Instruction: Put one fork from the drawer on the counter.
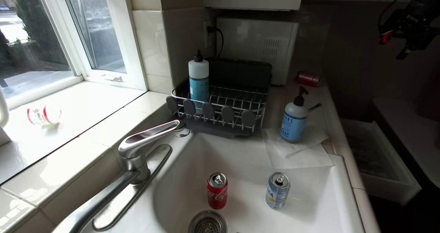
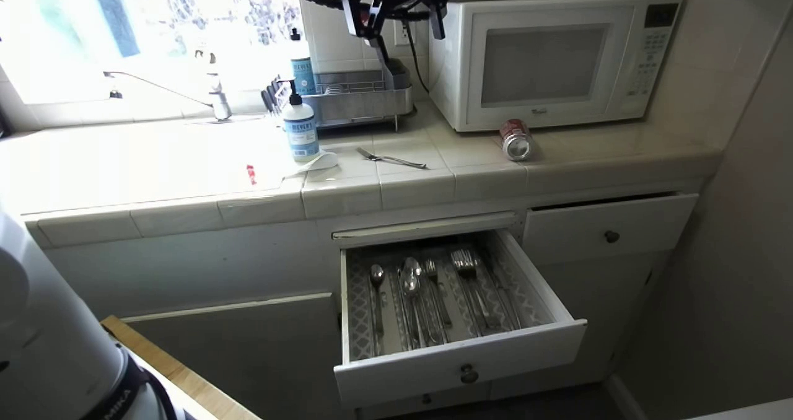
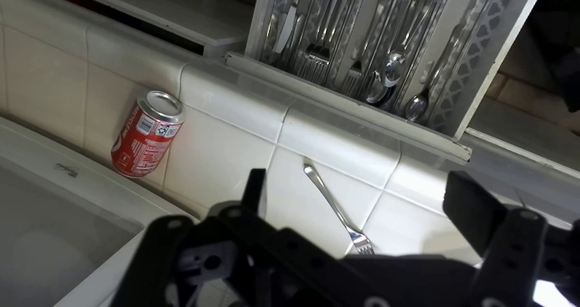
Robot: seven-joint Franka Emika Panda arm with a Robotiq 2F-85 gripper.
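A single silver fork [image 2: 396, 160] lies on the pale tiled counter [image 2: 412, 188]. It also shows in the wrist view [image 3: 333, 200], its tines partly hidden by the gripper. In an exterior view only its handle [image 1: 315, 107] shows behind a soap bottle. The white drawer [image 2: 433, 370] below is pulled open. It holds several forks [image 2: 463, 260], spoons and other cutlery; its forks also show in the wrist view [image 3: 317, 58]. My gripper [image 2: 404, 35] is open and empty, raised above the counter. In the wrist view its fingers [image 3: 355, 180] stand wide apart, with the counter fork seen between them.
A red can [image 2: 515, 140] lies beside the microwave [image 2: 545, 67]. A blue soap bottle [image 2: 302, 132] stands on paper, with a dish rack [image 2: 353, 107] behind it. The sink [image 1: 247, 150] holds a red can and a light-blue can. A neighbouring drawer [image 2: 610, 228] is slightly open.
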